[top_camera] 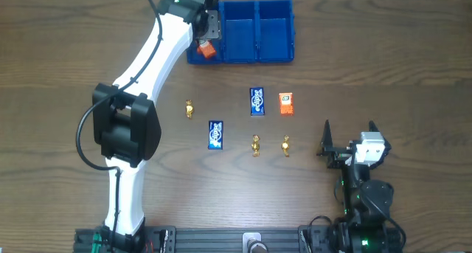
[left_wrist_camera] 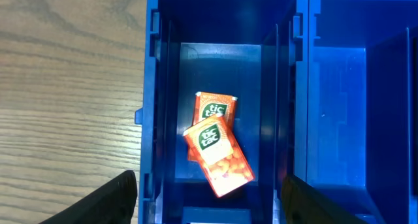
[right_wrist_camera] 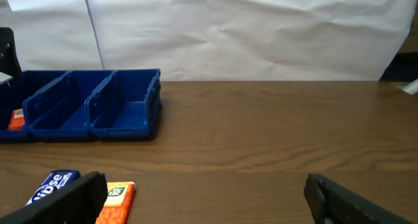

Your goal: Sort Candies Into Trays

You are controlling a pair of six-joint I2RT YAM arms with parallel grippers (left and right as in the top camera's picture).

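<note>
2 orange boxes lay in the end compartment of the blue tray, the compartment on the left arm's side. The upper box sat tilted and overlapped the lower box, which lay flat on the compartment floor.

Left gripper hung directly over that compartment, fingers spread wide, nothing between them.

Loose on the table, between the tray and the arm bases:
- a third orange box near a blue pack, the pair closest to the tray
- a second blue pack nearer the left arm
- 3 gold candies: a lone candy toward the left arm, then a middle candy and an outer candy side by side toward the arm bases

None of these touched another.

Right gripper sat close to its own base at the table's right side, well apart from the tray, fingers spread and empty. In the right wrist view a blue pack and the third orange box lay just ahead of one finger, with the tray farther back.
</note>
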